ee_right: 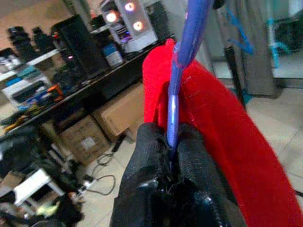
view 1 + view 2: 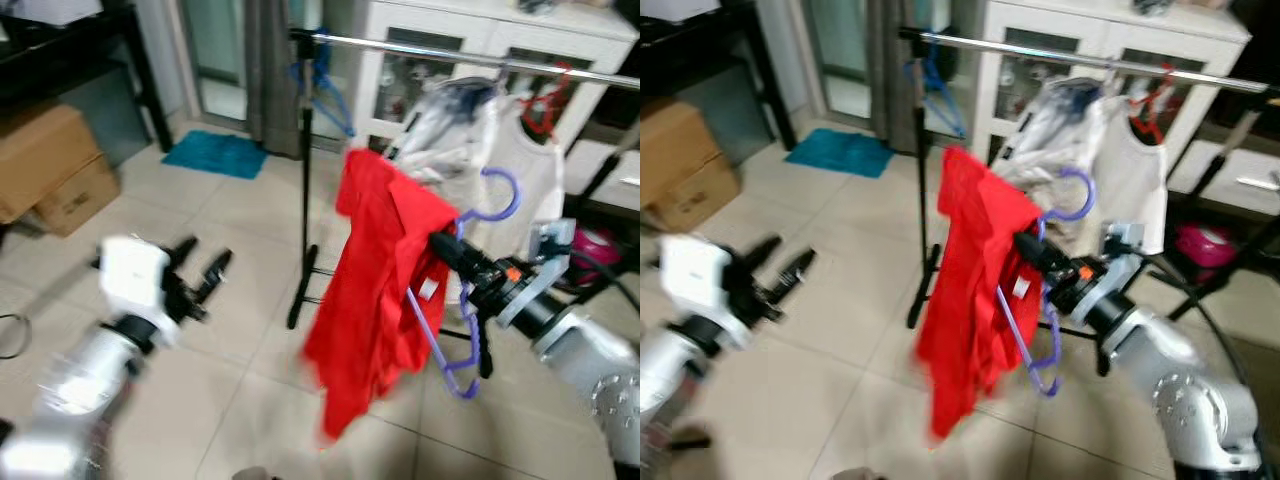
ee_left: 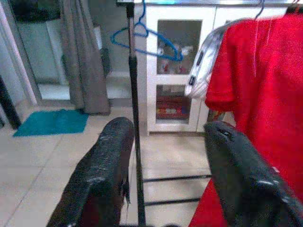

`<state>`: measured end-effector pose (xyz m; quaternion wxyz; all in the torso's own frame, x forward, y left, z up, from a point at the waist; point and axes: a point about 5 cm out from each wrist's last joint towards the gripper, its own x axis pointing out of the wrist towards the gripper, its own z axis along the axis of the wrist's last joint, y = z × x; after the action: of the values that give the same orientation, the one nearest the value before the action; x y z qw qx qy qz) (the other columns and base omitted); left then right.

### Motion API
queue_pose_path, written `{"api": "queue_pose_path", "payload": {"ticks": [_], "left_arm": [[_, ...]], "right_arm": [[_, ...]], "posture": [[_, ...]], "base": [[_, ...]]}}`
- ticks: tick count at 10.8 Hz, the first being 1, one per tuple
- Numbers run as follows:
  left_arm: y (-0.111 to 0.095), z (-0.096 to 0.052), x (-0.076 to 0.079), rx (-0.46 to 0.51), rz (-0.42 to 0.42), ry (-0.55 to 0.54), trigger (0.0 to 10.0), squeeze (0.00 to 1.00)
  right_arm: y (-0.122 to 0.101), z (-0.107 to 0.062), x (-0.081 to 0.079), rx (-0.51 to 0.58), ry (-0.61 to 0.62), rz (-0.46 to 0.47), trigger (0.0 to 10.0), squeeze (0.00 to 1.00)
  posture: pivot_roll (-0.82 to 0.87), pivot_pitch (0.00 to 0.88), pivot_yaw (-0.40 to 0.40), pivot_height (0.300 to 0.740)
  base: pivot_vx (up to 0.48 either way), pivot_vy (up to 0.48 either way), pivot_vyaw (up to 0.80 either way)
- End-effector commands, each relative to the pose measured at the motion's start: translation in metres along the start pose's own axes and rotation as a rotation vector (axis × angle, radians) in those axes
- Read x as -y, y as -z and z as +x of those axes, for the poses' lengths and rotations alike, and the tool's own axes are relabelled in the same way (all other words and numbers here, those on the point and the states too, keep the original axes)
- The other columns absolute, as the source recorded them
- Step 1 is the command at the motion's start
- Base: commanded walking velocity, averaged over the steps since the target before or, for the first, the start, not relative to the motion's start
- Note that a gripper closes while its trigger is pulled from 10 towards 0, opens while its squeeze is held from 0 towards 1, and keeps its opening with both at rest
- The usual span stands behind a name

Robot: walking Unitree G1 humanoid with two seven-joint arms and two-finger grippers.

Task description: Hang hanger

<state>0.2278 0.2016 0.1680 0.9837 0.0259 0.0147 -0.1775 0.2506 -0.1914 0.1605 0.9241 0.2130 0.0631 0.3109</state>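
Observation:
A red shirt (image 2: 375, 290) hangs on a purple hanger (image 2: 500, 200), held out below the silver rail (image 2: 480, 55) of a black clothes rack. My right gripper (image 2: 447, 247) is shut on the hanger's purple bar (image 1: 176, 101) where it meets the shirt. The hanger's hook (image 2: 1072, 195) curls upward, lower than the rail. My left gripper (image 2: 203, 262) is open, low on the left over the floor, nothing between its fingers (image 3: 102, 172). From the left wrist the rack's upright pole (image 3: 135, 118) stands straight ahead.
White and grey garments (image 2: 460, 130) and a red hanger (image 2: 545, 105) hang on the rail, a blue hanger (image 2: 325, 95) near its left end. A white cabinet (image 2: 470, 40) stands behind. Cardboard boxes (image 2: 45, 165) and a teal mat (image 2: 215, 153) lie to the left on the tiled floor.

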Motion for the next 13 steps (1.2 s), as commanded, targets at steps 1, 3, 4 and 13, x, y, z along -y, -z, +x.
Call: {"api": "queue_pose_path", "payload": {"ticks": [1, 3, 4, 13], "left_arm": [[-0.011, 0.003, -0.012, 0.018, -0.001, 0.044, 10.0, 1.00], [-0.032, 0.013, -0.041, 0.029, 0.022, 0.151, 10.0, 0.71], [-0.038, 0.020, -0.047, 0.020, 0.006, 0.222, 10.0, 0.00], [-0.019, 0.049, -0.035, -0.131, -0.086, 0.627, 0.0, 0.00]], "right_arm": [[-0.014, -0.001, -0.002, 0.031, -0.086, -0.042, 10.0, 0.00], [-0.030, -0.005, -0.007, 0.006, -0.288, -0.085, 10.0, 0.00], [-0.036, -0.008, -0.010, -0.002, -0.369, -0.088, 10.0, 0.00], [-0.045, -0.014, -0.028, -0.162, -0.608, -0.161, 10.0, 0.00]], "posture": [[0.00, 0.011, 0.043, 0.740], [-0.02, 0.000, 0.074, 0.740], [-0.03, 0.000, 0.083, 0.740], [-0.08, 0.000, 0.036, 0.740]], "base": [[0.000, 0.000, 0.00], [0.000, 0.000, 0.00], [0.000, 0.000, 0.00], [0.000, 0.000, 0.00]]}}
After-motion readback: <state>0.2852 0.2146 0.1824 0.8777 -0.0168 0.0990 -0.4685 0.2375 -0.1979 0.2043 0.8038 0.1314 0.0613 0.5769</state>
